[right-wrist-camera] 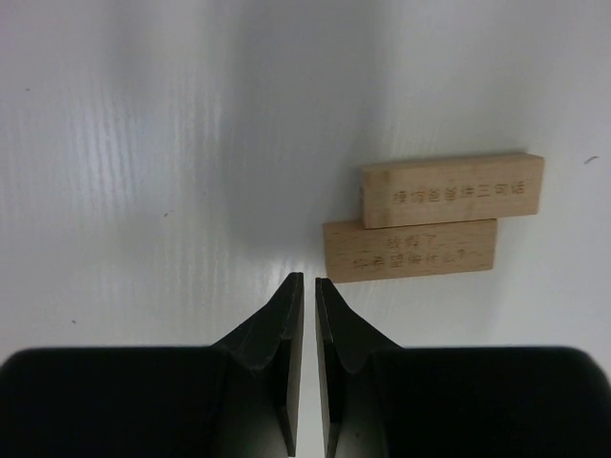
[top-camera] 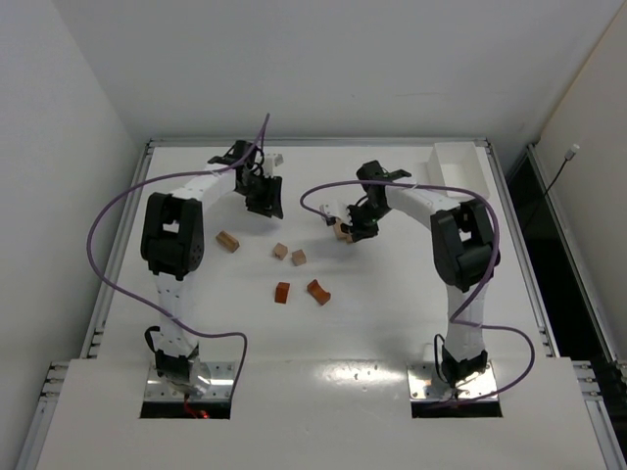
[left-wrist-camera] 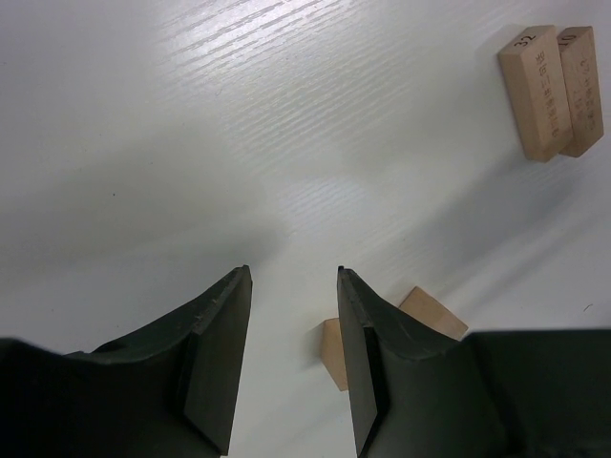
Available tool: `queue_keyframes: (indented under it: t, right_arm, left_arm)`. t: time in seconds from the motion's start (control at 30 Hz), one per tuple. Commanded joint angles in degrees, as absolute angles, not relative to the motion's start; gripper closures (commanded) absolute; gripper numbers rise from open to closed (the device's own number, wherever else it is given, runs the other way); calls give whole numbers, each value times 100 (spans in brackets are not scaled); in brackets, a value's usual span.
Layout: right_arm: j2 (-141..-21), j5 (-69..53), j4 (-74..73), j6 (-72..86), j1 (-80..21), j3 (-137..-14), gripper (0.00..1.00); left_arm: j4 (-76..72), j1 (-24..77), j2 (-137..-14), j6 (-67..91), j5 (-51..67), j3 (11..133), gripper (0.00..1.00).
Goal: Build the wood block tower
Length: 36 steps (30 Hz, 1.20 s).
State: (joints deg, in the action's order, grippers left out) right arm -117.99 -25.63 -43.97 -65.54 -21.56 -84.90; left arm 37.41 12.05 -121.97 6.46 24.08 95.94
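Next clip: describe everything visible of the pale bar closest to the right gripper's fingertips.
The pale bar is a flat rectangular piece of light tan wood, with two lines of small engraved characters on its upward face. It lies flat on the white table, lengthwise across the right wrist view. Its far long edge touches a second bar, alike but offset to the right. The right gripper, shut and empty, hovers by its left end.

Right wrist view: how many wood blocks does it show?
2. One pale bar lies farther; the second bar touches its near side, beside the right hand, which may hide others.
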Motion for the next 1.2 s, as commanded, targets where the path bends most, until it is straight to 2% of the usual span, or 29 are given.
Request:
queue_keyframes:
  t: [0.0,0.33,0.4,0.7,0.83,0.97,1.17]
  right_arm:
    - [-11856,-2672,-4763,-6793,-2232,-8710,93]
    - [-12067,-2610,-5001,-6873,-2338,-8710,93]
    - [-12128,-2540,-5001,-6873,-2338,-8771,90]
    - [-12305,-2312,-4949,-6566,-2338,-8999,86]
    - [-12357,-2312,-4948,-6513,-2338,-9000,82]
    - [-12357,-2250,-4948,-6460,-2338,-9053,73]
    - [-12357,-2250,-4896,-6460,-2338,-9053,68]
  left_arm:
    - [3709,1107,-12269,624,2575,9765,63]
    - [3709,1107,-12322,677,2575,9817,63]
    - [3709,1107,-12322,677,2575,9817,63]
    - [3709,1107,-12322,677,2575,9817,63]
    - [3709,1107,-12374,677,2575,9817,63]
    - [3709,1107,-12375,677,2627,9870,63]
    - [3709,1107,-12428,729,2628,9870,63]
